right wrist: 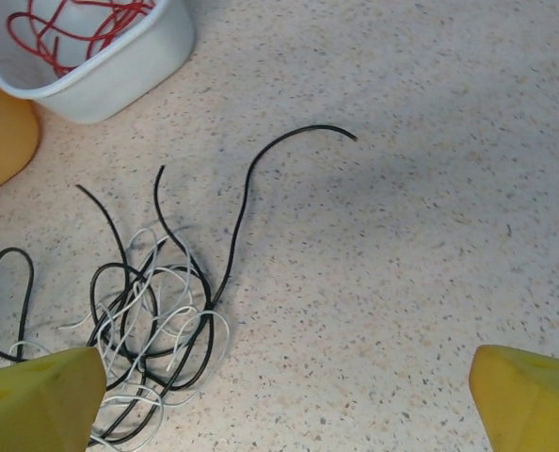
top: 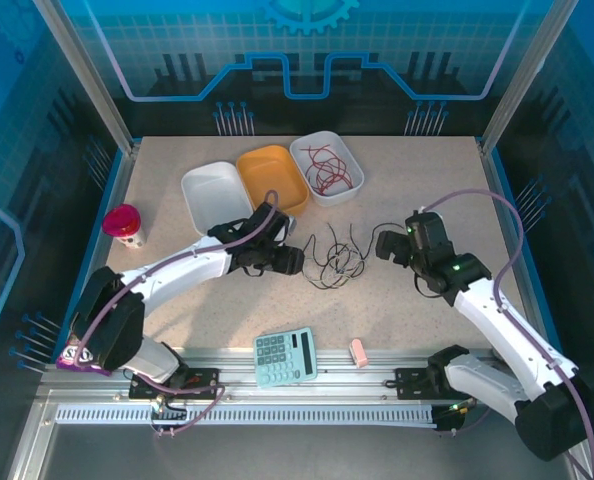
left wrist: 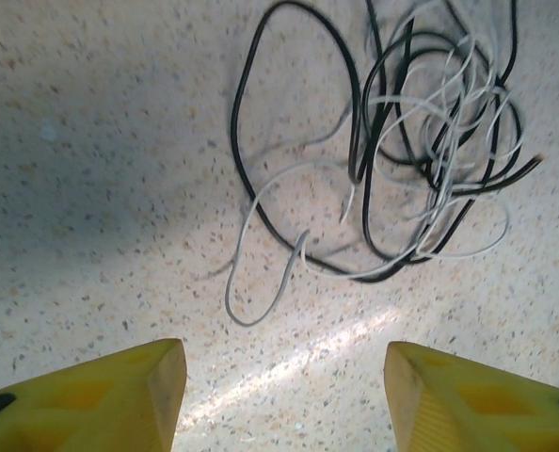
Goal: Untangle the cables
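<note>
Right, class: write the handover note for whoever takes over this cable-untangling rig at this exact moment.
Left gripper: open, empty, low over the table, just short of the tangle.
Right gripper: open, empty, on the tangle's other side.
Cables: the red cables lie in the white tub. The black and whitish tangle lies on the table between the two arms.
Done: the red ones are apart from the rest.
Left: part the black wires from the whitish ones. The loose black end sticking out of the heap looks like a fair place to start.
</note>
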`<action>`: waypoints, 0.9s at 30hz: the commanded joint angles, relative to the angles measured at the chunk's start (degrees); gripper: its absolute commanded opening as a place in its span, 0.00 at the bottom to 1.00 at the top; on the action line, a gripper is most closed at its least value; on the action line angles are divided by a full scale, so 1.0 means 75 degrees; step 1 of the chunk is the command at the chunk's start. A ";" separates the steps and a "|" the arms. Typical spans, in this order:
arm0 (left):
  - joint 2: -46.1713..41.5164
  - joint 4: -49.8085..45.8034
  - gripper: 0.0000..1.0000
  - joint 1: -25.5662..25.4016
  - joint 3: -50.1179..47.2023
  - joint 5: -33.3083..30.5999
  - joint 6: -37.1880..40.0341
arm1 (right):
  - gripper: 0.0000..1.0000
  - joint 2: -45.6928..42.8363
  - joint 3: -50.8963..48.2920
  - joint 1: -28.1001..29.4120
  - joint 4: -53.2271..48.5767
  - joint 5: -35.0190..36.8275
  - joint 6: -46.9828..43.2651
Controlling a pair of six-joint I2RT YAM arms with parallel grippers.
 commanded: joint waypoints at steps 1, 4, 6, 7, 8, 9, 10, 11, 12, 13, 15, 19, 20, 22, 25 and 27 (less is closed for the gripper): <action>0.0323 -0.0382 0.58 -0.0003 0.0344 0.0285 0.0525 | 1.00 -0.0086 -0.0122 -0.0086 -0.0141 0.0393 0.0483; 0.0710 -0.0405 0.57 -0.0007 0.0510 0.0162 0.0717 | 1.00 0.0085 -0.0116 -0.0086 -0.0206 0.0499 0.0631; 0.0950 -0.0395 0.56 -0.0008 0.0654 0.0158 0.0852 | 1.00 0.0197 -0.0081 -0.0086 -0.0276 0.0582 0.0745; 0.1079 -0.0357 0.52 0.0004 0.0687 0.0147 0.0916 | 1.00 0.0235 -0.0058 -0.0086 -0.0324 0.0624 0.0793; 0.1181 -0.0337 0.49 -0.0002 0.0736 0.0136 0.0955 | 1.00 0.0257 -0.0046 -0.0086 -0.0358 0.0672 0.0832; 0.1312 -0.0356 0.49 -0.0001 0.0807 0.0106 0.0999 | 1.00 0.0254 -0.0056 -0.0086 -0.0373 0.0697 0.0847; 0.1429 -0.0393 0.46 0.0001 0.0882 0.0100 0.1024 | 1.00 0.0249 -0.0063 -0.0086 -0.0373 0.0696 0.0820; 0.1506 -0.0405 0.44 -0.0006 0.0921 0.0140 0.1043 | 1.00 0.0231 -0.0063 -0.0086 -0.0366 0.0673 0.0797; 0.1577 -0.0400 0.43 -0.0008 0.0956 0.0212 0.1065 | 1.00 0.0216 -0.0055 -0.0092 -0.0368 0.0631 0.0763; 0.1639 -0.0372 0.43 -0.0005 0.0952 0.0276 0.1067 | 1.00 0.0207 -0.0038 -0.0087 -0.0393 0.0599 0.0744; 0.1734 -0.0314 0.43 0.0001 0.0958 0.0343 0.1083 | 1.00 0.0213 -0.0020 -0.0086 -0.0386 0.0483 0.0628; 0.1954 -0.0203 0.36 -0.0013 0.0958 0.0368 0.1076 | 1.00 0.0460 0.0096 -0.0064 -0.0511 0.0339 0.0498; 0.2003 -0.0178 0.32 -0.0006 0.0957 0.0386 0.1064 | 1.00 0.0543 0.0104 -0.0065 -0.0461 0.0259 0.0428; 0.2089 -0.0148 0.21 -0.0017 0.0959 0.0435 0.1030 | 1.00 0.0757 0.0147 -0.0031 -0.0396 0.0007 0.0313; 0.1983 -0.0108 0.04 -0.0017 0.0902 0.0575 0.0980 | 1.00 0.0995 0.0136 0.0087 -0.0162 -0.0222 0.0245; 0.1770 -0.0109 0.00 -0.0017 0.0836 0.0618 0.0960 | 1.00 0.1116 0.0112 0.0179 -0.0007 -0.0298 0.0247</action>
